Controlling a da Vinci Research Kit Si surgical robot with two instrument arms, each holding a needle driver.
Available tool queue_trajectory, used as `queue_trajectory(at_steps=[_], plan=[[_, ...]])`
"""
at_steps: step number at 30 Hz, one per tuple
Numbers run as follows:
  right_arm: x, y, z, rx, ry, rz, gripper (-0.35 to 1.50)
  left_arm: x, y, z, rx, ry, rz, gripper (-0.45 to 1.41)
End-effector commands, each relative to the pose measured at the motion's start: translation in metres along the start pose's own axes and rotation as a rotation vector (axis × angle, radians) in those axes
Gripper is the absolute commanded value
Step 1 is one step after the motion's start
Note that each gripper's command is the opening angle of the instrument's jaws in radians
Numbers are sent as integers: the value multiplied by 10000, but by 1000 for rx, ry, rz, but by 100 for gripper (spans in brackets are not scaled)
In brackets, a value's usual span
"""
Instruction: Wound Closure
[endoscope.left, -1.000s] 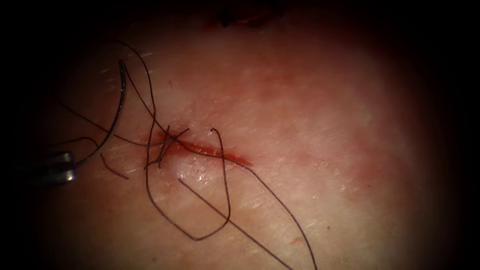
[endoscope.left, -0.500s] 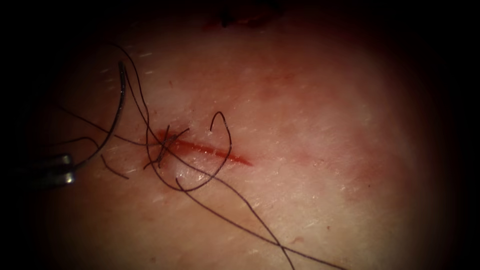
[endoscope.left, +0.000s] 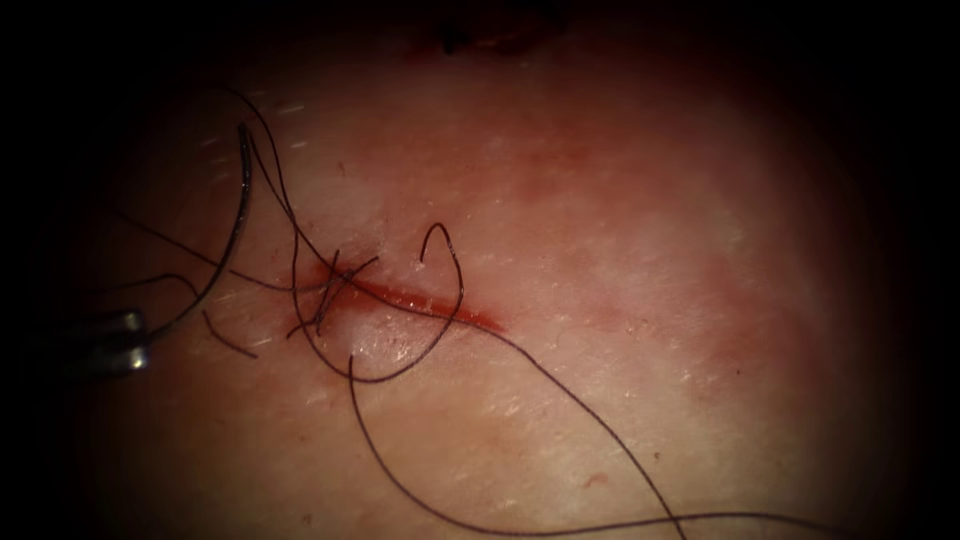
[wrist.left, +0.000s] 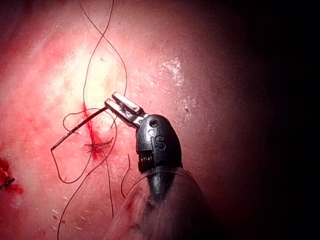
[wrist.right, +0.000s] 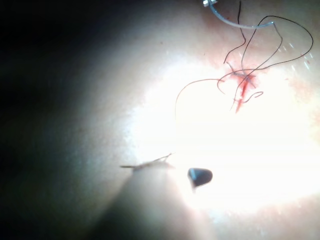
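Thread (endoscope.left: 560, 385) loop shifted rightward, one needle (endoscope.left: 228, 240) clenched in left tool's jaws (endoscope.left: 125, 338), right tool's grip unclear.

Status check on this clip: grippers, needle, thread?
Left gripper shut on the curved steel needle near one end, left of the red cut, out of tissue. Dark thread loops across the cut.

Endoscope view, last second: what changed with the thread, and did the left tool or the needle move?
The thread loop below the cut shrank up against it, and the long strand swung from down-right to a low sweep toward the right edge, as if pulled from that side. The left hand kept its place left of the cut, holding the needle near one end, clear of the tissue.
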Motion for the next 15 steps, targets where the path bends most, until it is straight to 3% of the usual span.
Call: queue_trajectory(at_steps=[1, 5, 8, 9, 11, 13, 14, 15], plan=[[-13, -15, 1, 42, -3, 25, 148, -1, 16, 8, -1, 4, -8, -45], [-29, -1, -12, 41, 60, 96, 147, -1, 16, 9, -1, 4, -8, -45], [-21, 27, -17, -30, 163, 177, 143, -1, 16, 12, 1, 3, -7, -45], [-14, 34, -15, -46, 190, 198, 143, -2, 17, 12, 2, 3, -7, -45], [28, 48, 1, -36, 331, 308, 138, -3, 18, 14, 4, 3, -5, -45], [56, 48, 14, -44, 352, 355, 135, -4, 17, 14, 3, 3, -5, -45], [83, 45, 27, -59, 342, 384, 133, -5, 17, 14, 3, 3, -4, -45], [83, 45, 27, -59, 342, 384, 133, -5, 17, 14, 3, 3, -4, -45]])
